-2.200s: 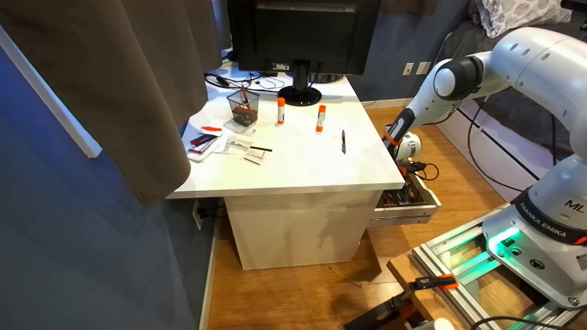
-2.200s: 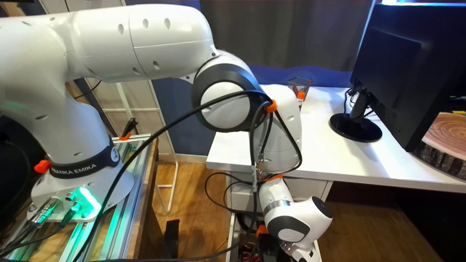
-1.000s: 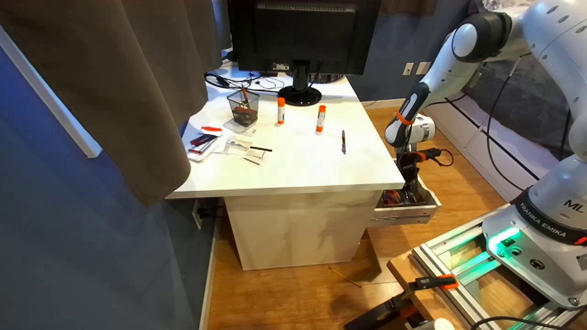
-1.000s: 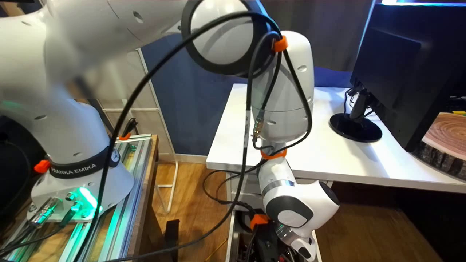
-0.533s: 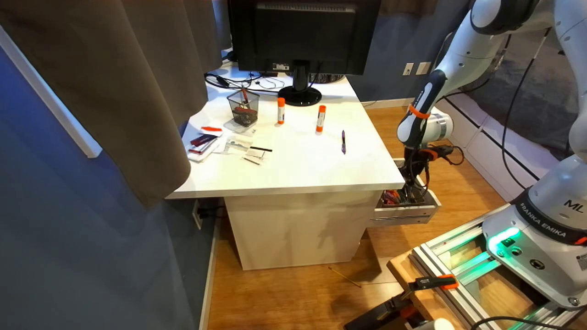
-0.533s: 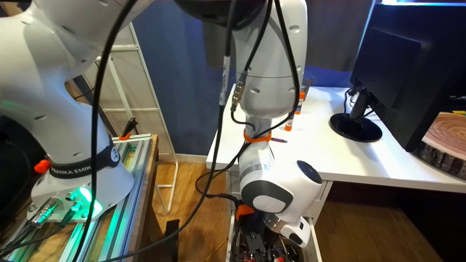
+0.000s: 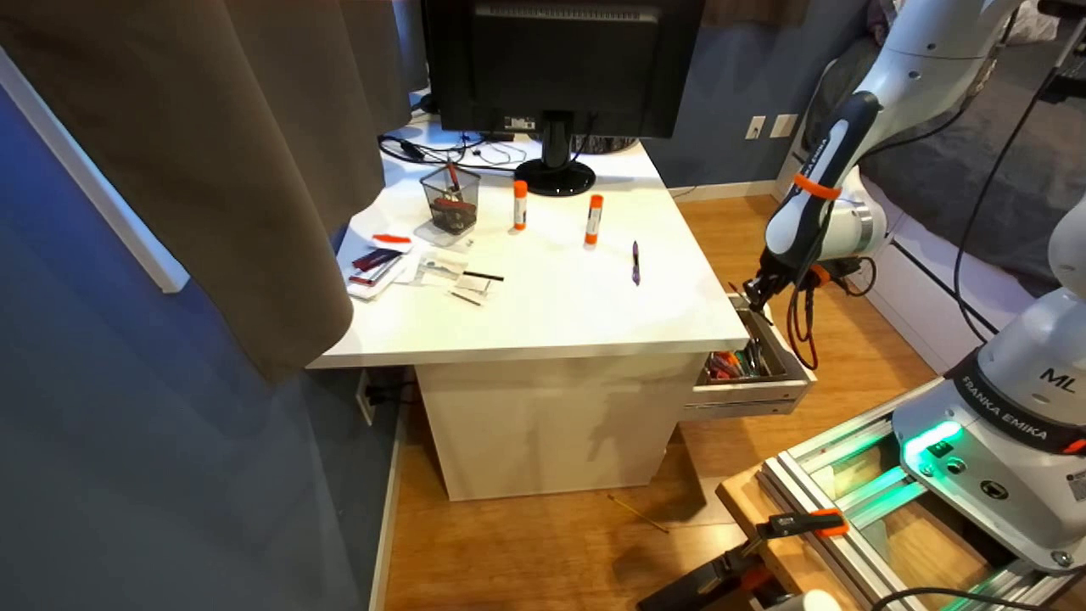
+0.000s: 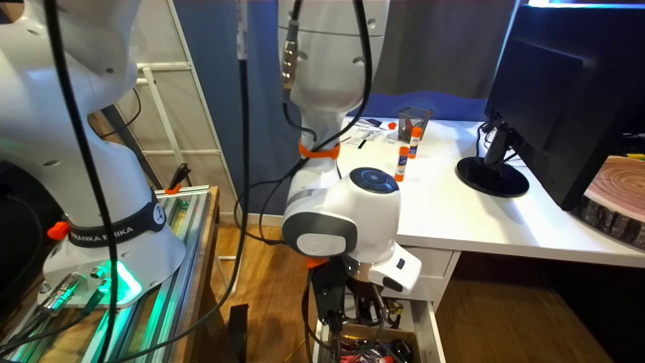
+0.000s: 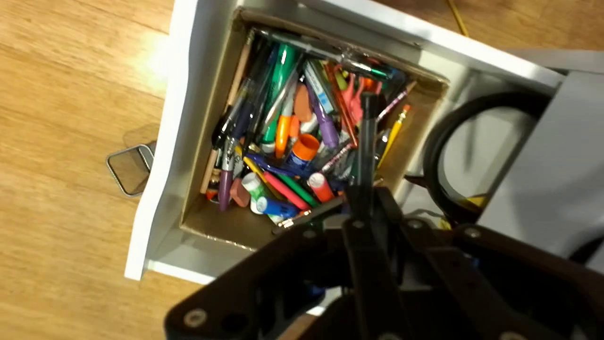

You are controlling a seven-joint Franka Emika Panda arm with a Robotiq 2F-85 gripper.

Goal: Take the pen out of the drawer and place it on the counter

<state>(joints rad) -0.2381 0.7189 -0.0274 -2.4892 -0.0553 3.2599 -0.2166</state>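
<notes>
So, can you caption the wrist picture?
Gripper holding a dark pen over an open drawer and its box of colorful stationery.

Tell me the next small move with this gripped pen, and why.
I'd ease the gripper straight up a little before heading for the counter. It looks shut on a black-ended pen, and in both exterior views it hangs over the open drawer, outside the counter's edge. I can't tell whether the pen would clear that edge, so extra height should lower the risk of knocking it.
</notes>
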